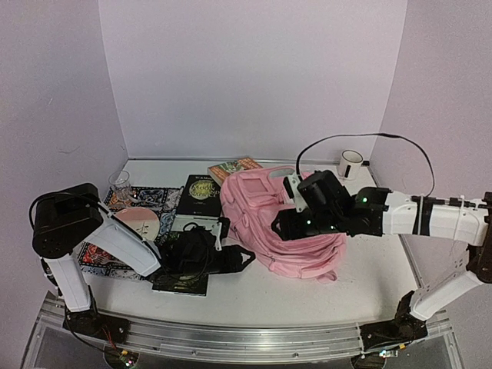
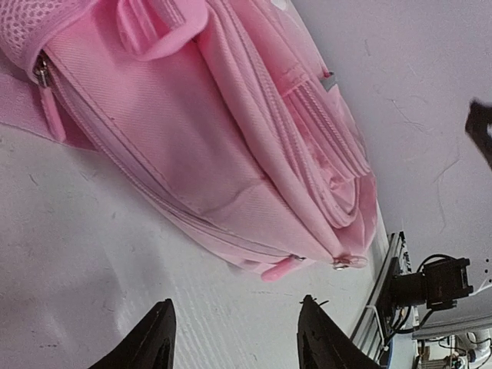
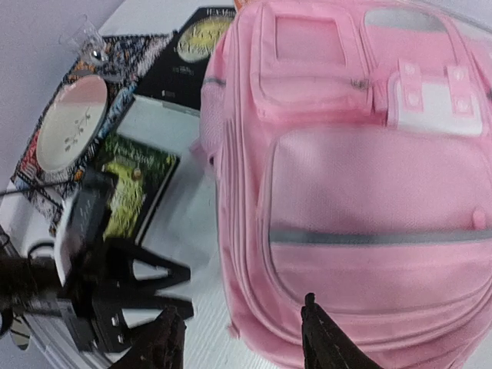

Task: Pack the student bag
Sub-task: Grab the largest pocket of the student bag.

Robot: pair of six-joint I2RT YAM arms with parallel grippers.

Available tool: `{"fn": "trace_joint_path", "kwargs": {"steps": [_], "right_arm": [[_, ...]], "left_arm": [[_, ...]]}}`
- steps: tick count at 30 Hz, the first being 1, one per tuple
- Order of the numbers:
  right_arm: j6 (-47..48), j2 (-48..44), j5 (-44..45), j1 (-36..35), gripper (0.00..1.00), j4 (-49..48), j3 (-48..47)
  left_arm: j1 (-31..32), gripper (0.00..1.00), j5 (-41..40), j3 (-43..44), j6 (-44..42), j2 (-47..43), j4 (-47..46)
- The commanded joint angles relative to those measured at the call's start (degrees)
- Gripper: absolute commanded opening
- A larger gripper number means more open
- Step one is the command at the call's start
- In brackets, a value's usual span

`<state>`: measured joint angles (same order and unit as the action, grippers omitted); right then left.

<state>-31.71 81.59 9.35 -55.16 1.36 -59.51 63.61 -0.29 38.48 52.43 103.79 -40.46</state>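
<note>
The student bag (image 1: 265,201) is a large pink backpack lying front-up in the middle of the table. In the left wrist view its zipped edge (image 2: 231,115) fills the upper frame, with a pink zipper pull (image 2: 280,269) just ahead of my left gripper (image 2: 238,338). That gripper is open over bare table, holding nothing. My right gripper (image 3: 242,342) hovers open above the bag's (image 3: 361,192) lower left corner, also holding nothing. From above, the left gripper (image 1: 244,257) sits at the bag's near left side and the right gripper (image 1: 286,224) is over the bag.
Left of the bag lie a black book (image 1: 198,196), an orange book (image 1: 234,169), a green-covered book (image 3: 134,192), and a pink plate (image 1: 138,223) and a glass (image 1: 120,184) on a patterned cloth (image 1: 100,254). A white mug (image 1: 350,163) stands at the back right.
</note>
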Motion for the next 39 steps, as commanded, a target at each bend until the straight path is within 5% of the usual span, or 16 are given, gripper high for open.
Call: {"fn": "trace_joint_path", "kwargs": {"steps": [1, 8, 21, 34, 39], "right_arm": [[-8.04, -4.55, 1.84, -5.32, 0.50, 0.08, 6.55], [-16.51, -6.23, 5.34, -11.58, 0.45, -5.44, 15.40], [-22.92, 8.40, 17.20, -14.45, 0.45, -14.51, 16.57], [-23.19, 16.86, 25.33, -14.48, 0.45, -17.62, 12.13], [-24.82, 19.64, 27.54, -14.38, 0.41, -17.88, 10.69]], "left_arm": [[-0.48, 0.58, -1.12, 1.80, 2.66, -1.93, 1.46], [-1.58, 0.62, 0.04, 6.03, 4.38, -0.19, 1.88], [-3.23, 0.58, 5.48, 12.14, 7.48, 6.39, 2.67], [-3.19, 0.04, 7.86, 15.12, 8.92, 5.63, 2.63], [-2.84, 0.00, 8.49, 16.49, 10.05, 4.91, 2.58]]}}
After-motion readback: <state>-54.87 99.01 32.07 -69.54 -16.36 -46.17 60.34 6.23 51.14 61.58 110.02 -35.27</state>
